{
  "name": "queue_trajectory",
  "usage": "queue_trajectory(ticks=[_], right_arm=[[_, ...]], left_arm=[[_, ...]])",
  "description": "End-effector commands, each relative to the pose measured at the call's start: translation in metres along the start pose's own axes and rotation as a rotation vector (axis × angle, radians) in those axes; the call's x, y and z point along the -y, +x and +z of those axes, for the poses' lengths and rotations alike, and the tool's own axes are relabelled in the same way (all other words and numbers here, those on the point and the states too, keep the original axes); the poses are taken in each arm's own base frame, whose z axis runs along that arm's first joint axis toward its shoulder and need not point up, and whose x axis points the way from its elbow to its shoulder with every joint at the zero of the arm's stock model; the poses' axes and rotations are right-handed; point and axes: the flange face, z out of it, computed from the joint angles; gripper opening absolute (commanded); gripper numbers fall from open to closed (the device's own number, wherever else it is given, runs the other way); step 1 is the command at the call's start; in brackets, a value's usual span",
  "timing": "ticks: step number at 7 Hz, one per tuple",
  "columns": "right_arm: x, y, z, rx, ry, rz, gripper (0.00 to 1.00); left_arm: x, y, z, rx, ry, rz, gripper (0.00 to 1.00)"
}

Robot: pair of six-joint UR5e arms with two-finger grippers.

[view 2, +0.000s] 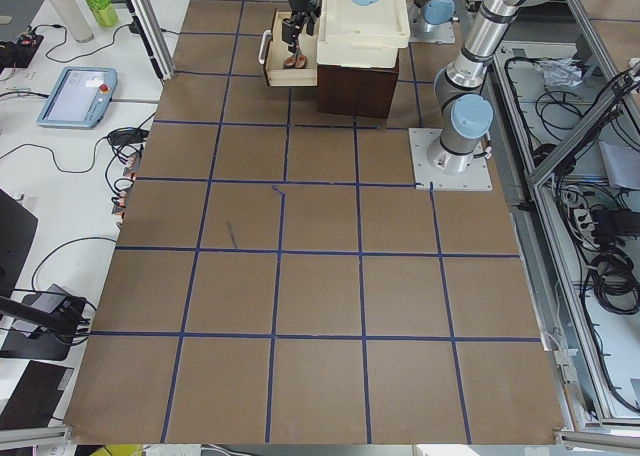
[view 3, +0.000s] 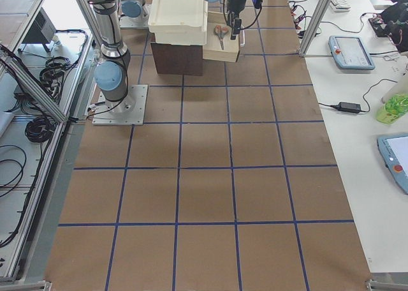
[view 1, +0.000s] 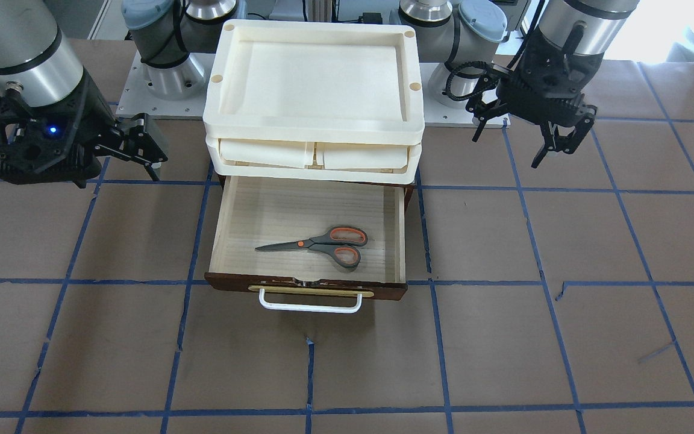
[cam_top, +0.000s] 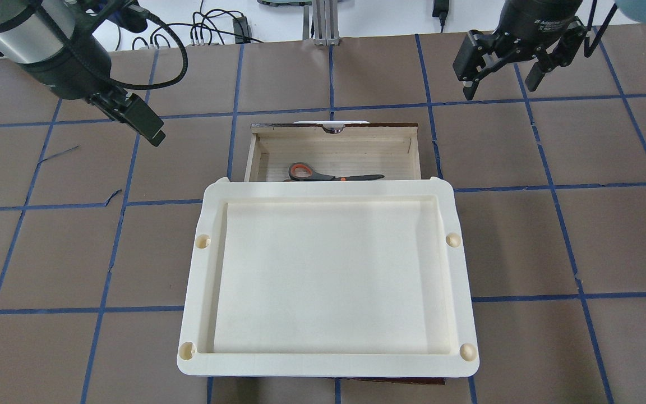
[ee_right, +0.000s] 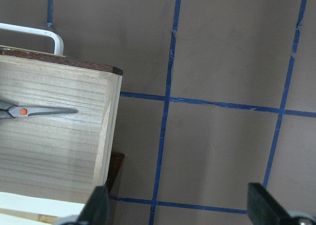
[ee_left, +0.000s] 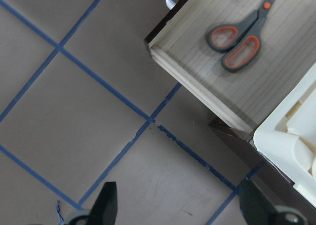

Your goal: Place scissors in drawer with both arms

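The scissors (view 1: 323,244) lie flat on the pale floor of the open drawer (view 1: 305,290), handles toward the robot's left. They also show in the overhead view (cam_top: 323,175) and in both wrist views (ee_left: 237,35) (ee_right: 39,110). My left gripper (view 1: 509,147) hangs open and empty above the table beside the drawer (ee_left: 192,72); its fingertips (ee_left: 106,203) stand wide apart. My right gripper (view 1: 148,157) (cam_top: 501,87) is open and empty on the drawer's other side (ee_right: 49,146), with its fingertips (ee_right: 98,205) wide apart.
A stack of cream plastic trays (view 1: 314,128) sits on the dark brown cabinet (view 2: 355,91) above the drawer and overhangs its rear part (cam_top: 328,191). The white bar handle (view 1: 311,307) points away from the robot. Blue tape lines grid the brown tabletop.
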Motion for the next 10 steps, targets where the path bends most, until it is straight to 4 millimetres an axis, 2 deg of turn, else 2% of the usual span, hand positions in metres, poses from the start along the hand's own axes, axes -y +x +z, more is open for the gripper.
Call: queue_trajectory(ticks=[1, 3, 4, 10], right_arm=[[-0.001, -0.001, 0.0, 0.003, 0.007, -0.003, 1.0], [-0.002, -0.005, 0.001, 0.005, 0.006, -0.013, 1.0], [-0.002, -0.01, 0.002, 0.003, 0.006, -0.021, 1.0], [-0.001, -0.012, 0.002, 0.003, 0.007, -0.024, 1.0]], left_arm=[[-0.022, 0.009, -0.018, 0.049, -0.036, -0.249, 0.92], [-0.025, 0.018, -0.019, 0.003, -0.037, -0.443, 0.92], [-0.026, 0.018, -0.02, 0.004, -0.035, -0.48, 0.92], [-0.021, 0.016, -0.017, 0.007, -0.026, -0.517, 0.92]])
